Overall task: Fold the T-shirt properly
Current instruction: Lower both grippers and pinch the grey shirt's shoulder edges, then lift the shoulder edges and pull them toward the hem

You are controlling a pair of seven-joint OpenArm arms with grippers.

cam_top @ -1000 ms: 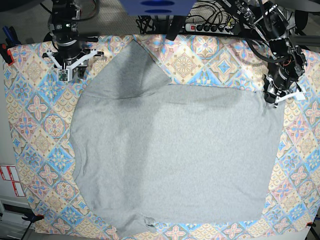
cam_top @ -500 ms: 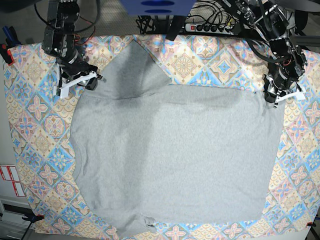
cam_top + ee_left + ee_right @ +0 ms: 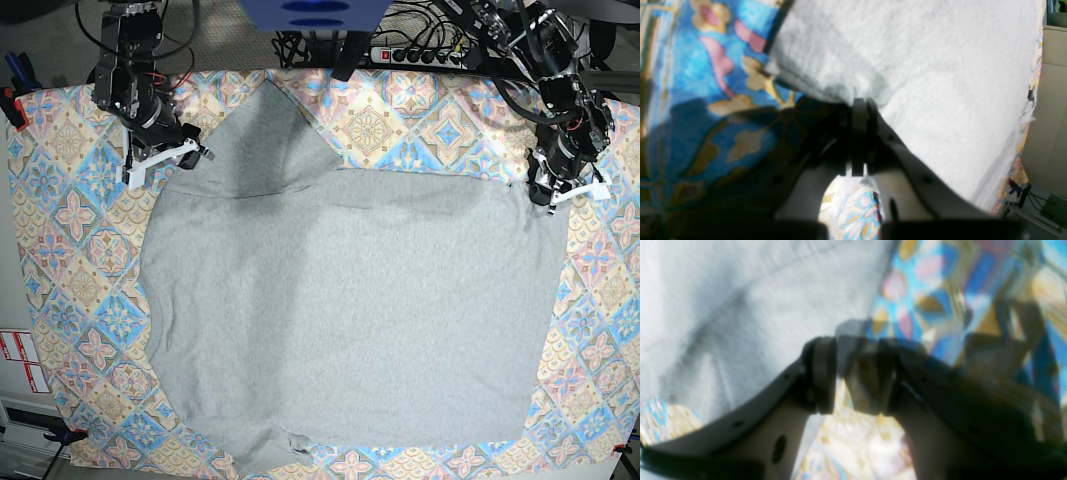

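Swinging down from the tablecloth (image 3: 60, 215) edge, the right claw (image 3: 160, 160) is now hovering half-spread beside the T-shirt (image 3: 350, 320) sleeve on the tabletop, while the left claw (image 3: 560, 190) keeps pinching the hem corner, so a fold looks close.

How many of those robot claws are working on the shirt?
2. The left gripper pinches the T-shirt at its far corner, image right. The right gripper sits half open at the sleeve edge, image left.
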